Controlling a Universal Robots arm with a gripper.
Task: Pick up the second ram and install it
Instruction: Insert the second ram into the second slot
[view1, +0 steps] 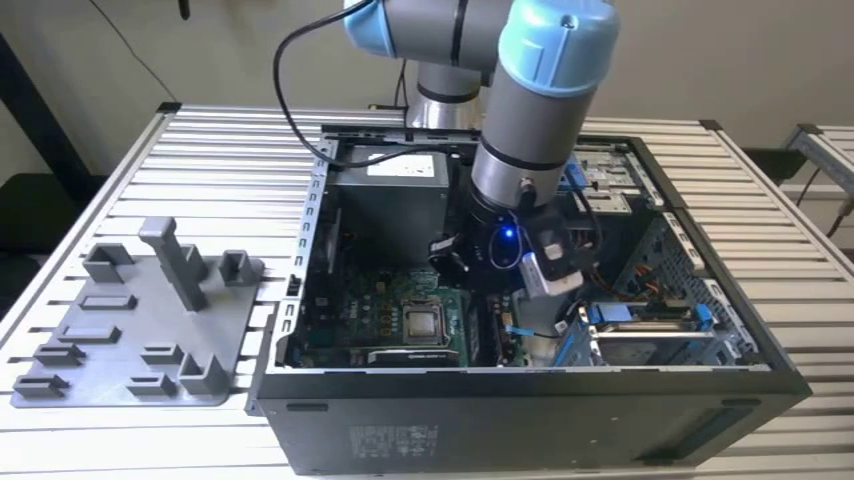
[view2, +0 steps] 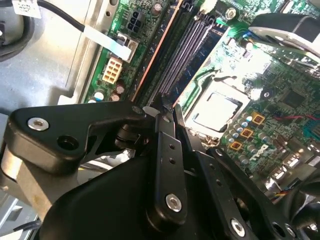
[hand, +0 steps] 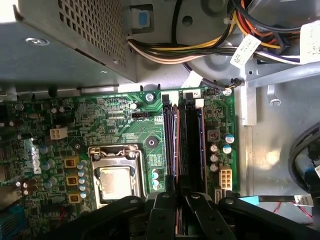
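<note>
Gripper (hand: 176, 212) | low over memory slots (hand: 182, 140), aligned for seating | jaws near together, seemingly clamped on second ram (hand: 170, 145) edge-on.

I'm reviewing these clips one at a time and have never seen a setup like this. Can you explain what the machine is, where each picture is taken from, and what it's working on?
The grey and blue machine is a single robot arm reaching down into an open computer case that lies on a slatted metal table. That picture is the exterior view, from a camera off the arm. On the exterior view's left sits a grey holder tray.

The two wrist views come from cameras riding on the arm, looking past its black gripper at the green motherboard. You can see the square silver processor and, beside it, the long memory slots. The gripper sits right over those slots, in line with them. A dark stick appears to stand in one slot, edge-on, though whether it is fully seated isn't clear.
</note>
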